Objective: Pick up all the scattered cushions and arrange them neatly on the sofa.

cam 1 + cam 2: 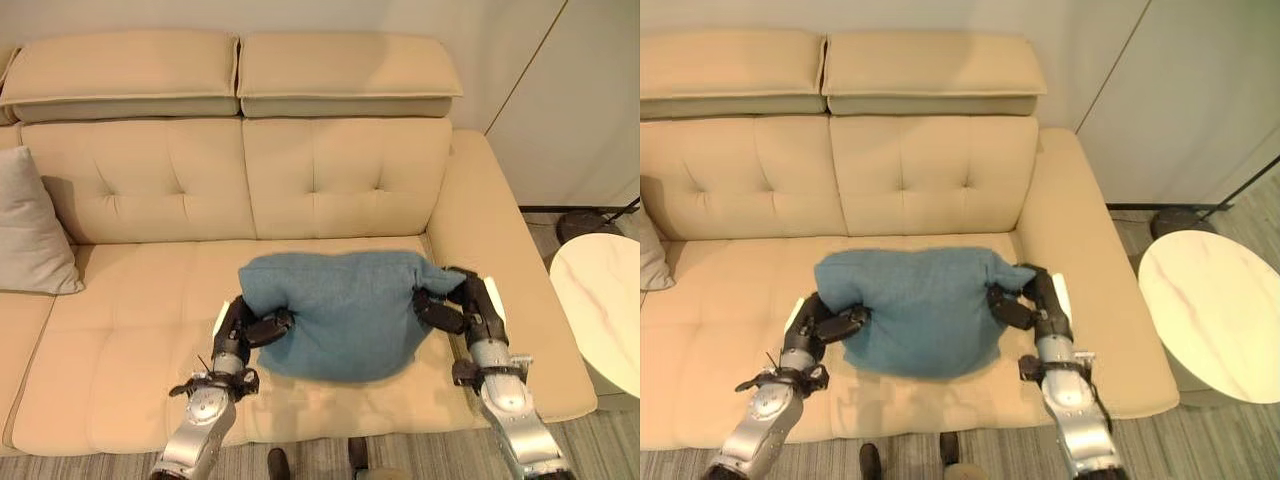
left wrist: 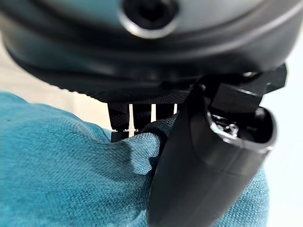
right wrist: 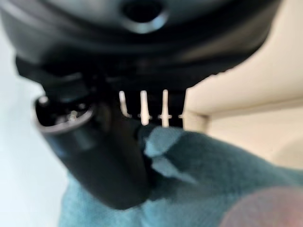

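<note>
- Gripping blue cushion at both ends: left hand pinches one edge, thumb and fingers clenched on a fold of cloth; right hand clamps the opposite corner likewise, seen close in the right wrist view.
- Resting on, or held just above, the sofa seat near its front edge; contact underneath hard to judge.
- Step in hand, by judgement: placing the cushion. Next move likely calls for carrying it back against the tufted backrest, upright, then letting go.
- Farther left, grey cushion already leaning at the backrest, cut off by the picture edge.
- Round side table off right, partly cropped.
</note>
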Motion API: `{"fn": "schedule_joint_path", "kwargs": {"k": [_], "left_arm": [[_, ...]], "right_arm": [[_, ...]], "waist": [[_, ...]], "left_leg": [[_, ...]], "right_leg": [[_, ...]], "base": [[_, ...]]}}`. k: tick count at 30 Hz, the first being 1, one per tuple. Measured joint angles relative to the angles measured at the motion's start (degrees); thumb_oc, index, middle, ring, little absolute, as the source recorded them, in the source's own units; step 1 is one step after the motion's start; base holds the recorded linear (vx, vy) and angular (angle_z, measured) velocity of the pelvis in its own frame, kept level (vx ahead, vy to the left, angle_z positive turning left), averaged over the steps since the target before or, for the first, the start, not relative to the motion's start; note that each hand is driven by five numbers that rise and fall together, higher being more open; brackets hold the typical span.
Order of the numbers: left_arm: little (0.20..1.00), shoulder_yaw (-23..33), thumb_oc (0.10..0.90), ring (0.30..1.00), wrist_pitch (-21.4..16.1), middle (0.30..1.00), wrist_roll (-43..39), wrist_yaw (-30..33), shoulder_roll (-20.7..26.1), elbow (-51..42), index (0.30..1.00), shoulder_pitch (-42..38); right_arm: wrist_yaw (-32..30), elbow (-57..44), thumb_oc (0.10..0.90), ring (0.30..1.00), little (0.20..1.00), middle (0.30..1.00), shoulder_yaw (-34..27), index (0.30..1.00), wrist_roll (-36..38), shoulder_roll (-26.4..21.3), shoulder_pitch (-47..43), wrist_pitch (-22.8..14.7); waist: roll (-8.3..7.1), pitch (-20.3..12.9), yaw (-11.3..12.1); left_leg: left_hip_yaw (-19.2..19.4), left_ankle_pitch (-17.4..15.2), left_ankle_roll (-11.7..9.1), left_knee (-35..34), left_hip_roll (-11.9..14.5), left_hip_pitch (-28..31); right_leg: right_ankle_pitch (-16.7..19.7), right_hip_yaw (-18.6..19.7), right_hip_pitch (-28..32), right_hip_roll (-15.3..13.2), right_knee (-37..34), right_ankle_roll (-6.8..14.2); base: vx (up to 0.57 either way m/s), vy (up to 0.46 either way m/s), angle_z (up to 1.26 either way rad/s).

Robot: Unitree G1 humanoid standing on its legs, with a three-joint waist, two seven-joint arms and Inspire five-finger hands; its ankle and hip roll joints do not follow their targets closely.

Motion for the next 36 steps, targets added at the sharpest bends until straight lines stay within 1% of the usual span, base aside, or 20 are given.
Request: {"fn": "schedule_joint_path", "kwargs": {"k": [2,3,5,6,7,8,9,11,12,16,19,20,21,22,23,24,26,29,33,36], "left_arm": [[0.300,-0.08,0.400,0.300,0.00,0.300,0.72,2.30,0.89,-0.11,0.300,-5.55],[0.300,-0.11,0.400,0.300,0.00,0.300,0.73,3.44,0.76,-0.10,0.300,-7.56],[0.300,-1.63,0.400,0.300,-0.03,0.300,0.73,8.04,0.47,4.15,0.300,-18.35],[0.300,-2.02,0.400,0.300,-0.07,0.300,0.74,9.93,0.57,5.82,0.300,-23.38],[0.300,-2.11,0.400,0.300,-0.07,0.300,0.75,11.42,0.78,6.28,0.300,-26.00],[0.300,-2.31,0.400,0.300,-0.11,0.300,2.13,13.36,0.83,6.30,0.300,-27.65],[0.300,-2.31,0.400,0.300,-0.40,0.300,2.69,13.96,0.85,6.81,0.300,-27.88],[0.300,-2.61,0.400,0.300,-0.76,0.300,3.19,14.51,0.76,8.72,0.300,-28.57],[0.300,-2.64,0.400,0.300,-0.75,0.300,4.07,14.51,0.63,10.05,0.300,-28.27],[0.300,-2.93,0.400,0.300,-0.65,0.300,4.79,14.50,0.63,10.42,0.300,-25.46],[0.300,-2.98,0.400,0.300,-0.32,0.300,4.88,14.26,0.10,10.44,0.300,-21.54],[0.300,-3.01,0.400,0.300,-0.12,0.300,4.94,14.17,0.05,10.45,0.300,-20.14],[0.300,-3.11,0.400,0.300,-0.11,0.300,4.96,14.09,0.31,10.48,0.300,-19.58],[0.300,-3.12,0.400,0.300,-0.13,0.300,5.30,13.91,0.27,10.46,0.300,-18.37],[0.300,-3.10,0.400,0.300,-0.13,0.300,5.33,13.71,0.26,10.46,0.300,-18.15],[0.300,-3.05,0.400,0.300,-0.13,0.300,5.41,13.12,0.61,10.44,0.300,-18.12],[0.300,-2.91,0.400,0.300,-0.14,0.300,6.89,12.16,0.82,10.40,0.300,-18.45],[0.300,-3.01,0.400,0.300,-0.13,0.300,7.42,11.62,0.96,10.38,0.300,-18.46],[0.300,-2.86,0.400,0.300,-0.13,0.300,7.55,11.62,0.94,10.43,0.300,-18.44],[0.300,-2.81,0.400,0.300,-0.15,0.300,7.54,11.62,0.94,10.40,0.300,-18.55]], "right_arm": [[-1.82,0.03,0.400,0.300,0.300,0.300,0.49,0.300,-1.16,-2.27,-6.11,0.11],[-2.67,0.10,0.400,0.300,0.300,0.300,0.76,0.300,-1.21,-2.51,-8.50,0.13],[-6.44,3.65,0.400,0.300,0.300,0.300,4.27,0.300,-1.40,-5.05,-20.57,1.24],[-8.12,4.96,0.400,0.300,0.300,0.300,4.99,0.300,-1.64,-5.30,-25.62,1.25],[-9.39,5.76,0.400,0.300,0.300,0.300,5.28,0.300,-1.72,-5.24,-29.24,1.34],[-11.03,7.35,0.400,0.300,0.300,0.300,6.10,0.300,-2.83,-5.23,-32.37,1.30],[-11.12,7.56,0.400,0.300,0.300,0.300,6.29,0.300,-2.88,-5.24,-32.46,1.30],[-11.45,8.71,0.400,0.300,0.300,0.300,7.09,0.300,-3.24,-5.22,-32.44,1.15],[-11.62,9.11,0.400,0.300,0.300,0.300,7.24,0.300,-3.27,-4.74,-30.71,1.17],[-10.95,9.14,0.400,0.300,0.300,0.300,7.87,0.300,-3.25,-3.54,-24.88,1.94],[-10.53,9.16,0.400,0.300,0.300,0.300,7.89,0.300,-3.19,-0.58,-19.08,2.34],[-10.23,9.39,0.400,0.300,0.300,0.300,8.14,0.300,-3.18,0.51,-17.64,2.41],[-10.24,9.40,0.400,0.300,0.300,0.300,7.97,0.300,-3.07,1.47,-16.82,2.40],[-9.72,9.40,0.400,0.300,0.300,0.300,7.86,0.300,-3.01,1.89,-16.15,2.32],[-9.45,9.39,0.400,0.300,0.300,0.300,7.73,0.300,-3.00,1.86,-16.08,2.30],[-9.14,9.41,0.400,0.300,0.300,0.300,7.34,0.300,-2.86,2.13,-15.95,2.28],[-9.01,9.41,0.400,0.300,0.300,0.300,6.75,0.300,-2.84,2.16,-15.60,2.13],[-8.92,9.41,0.400,0.300,0.300,0.300,6.09,0.300,-2.86,2.13,-15.50,2.01],[-8.93,9.46,0.400,0.300,0.300,0.300,6.11,0.300,-2.94,2.02,-15.54,2.01],[-9.04,9.76,0.400,0.300,0.300,0.300,6.17,0.300,-3.28,1.94,-15.57,2.02]], "waist": [[0.00,0.00,0.76],[0.00,0.00,0.81],[0.16,0.05,0.82],[0.20,0.08,0.78],[0.55,0.29,0.77],[1.01,0.57,1.34],[1.29,0.74,1.90],[1.54,0.90,2.05],[1.72,1.00,2.32],[1.84,1.08,2.39],[1.82,1.10,2.23],[1.00,1.58,2.02],[-0.54,2.45,1.79],[-0.74,2.52,1.61],[-0.24,2.61,1.69],[0.41,2.67,2.23],[0.32,2.70,0.97],[0.30,2.69,0.77],[0.31,2.69,0.86],[0.38,2.65,0.77]], "left_leg": [[0.15,0.01,0.01,0.00,0.58,-2.45],[0.12,0.01,0.01,0.01,0.68,-2.78],[-0.21,0.40,0.16,0.01,0.69,-4.84],[-0.71,0.95,0.28,0.01,0.63,-6.30],[-1.04,1.13,0.35,0.02,0.55,-6.94],[-1.25,1.14,0.34,0.02,0.57,-6.98],[-1.33,1.15,0.34,0.02,0.58,-6.96],[-1.57,1.22,0.22,0.03,0.57,-6.93],[-1.62,1.23,0.21,0.03,0.59,-6.95],[-1.73,1.23,0.21,0.04,0.58,-6.87],[-1.65,1.23,0.21,0.30,0.46,-5.81],[-1.68,1.09,0.04,3.08,-0.23,-6.79],[-1.55,-0.35,-0.31,6.34,-1.12,-8.80],[-1.54,-0.05,0.98,2.25,-1.33,-8.25],[-1.42,2.19,1.24,-0.11,-0.92,-7.76],[-1.48,4.21,1.07,0.04,0.36,-7.34],[-1.66,3.85,0.96,0.06,-0.59,-7.54],[-1.70,3.85,0.96,0.06,-1.39,-7.42],[-1.68,3.82,0.93,0.05,-1.19,-7.69],[-1.70,3.70,0.79,0.04,-0.43,-8.73]], "right_leg": [[1.24,0.70,-2.86,0.61,0.00,-0.14],[1.42,0.69,-3.15,0.69,0.00,-0.14],[2.33,0.41,-5.23,0.70,0.00,0.10],[2.76,-0.12,-6.50,0.62,0.00,-0.12],[2.83,-0.61,-7.00,0.55,0.00,-0.17],[2.82,-0.78,-6.96,0.56,0.00,-0.18],[2.82,-0.87,-6.90,0.56,0.00,-0.18],[2.82,-1.19,-6.73,0.53,0.00,-0.18],[2.81,-1.63,-6.59,0.54,0.00,-0.18],[2.81,-2.24,-6.24,0.46,0.01,-0.18],[2.82,-2.25,-5.04,0.28,0.01,-0.18],[2.83,-2.23,-4.42,-0.73,0.02,-0.20],[2.87,-2.04,-3.71,-2.21,0.07,-0.26],[2.77,-0.96,-3.71,-2.50,0.07,-0.15],[2.57,-0.85,-3.69,-1.96,0.04,0.10],[1.43,-0.58,-3.45,-1.04,0.02,1.03],[0.98,-0.98,-3.30,-1.69,0.00,1.48],[0.73,-0.92,-3.25,-2.57,-0.03,1.98],[0.32,-0.89,-3.60,-2.36,-0.03,2.51],[0.53,-0.86,-4.73,-1.58,-0.03,2.26]], "base": [[-0.07,0.004,-0.19],[-0.08,0.013,-0.09],[-0.09,0.018,0.04],[-0.08,0.023,0.17],[-0.04,0.020,0.18],[-0.05,0.013,0.10],[-0.04,0.005,0.06],[-0.03,0.002,0.08],[-0.01,0.002,0.13],[0.01,-0.004,0.08],[0.01,-0.001,0.03],[0.02,-0.002,0.16],[0.01,-0.001,0.15],[0.00,0.000,0.00],[0.01,-0.002,-0.29],[0.01,-0.001,-0.17],[0.00,0.000,0.04],[0.00,0.000,0.00],[0.00,-0.003,-0.02],[0.00,-0.004,-0.04]]}}
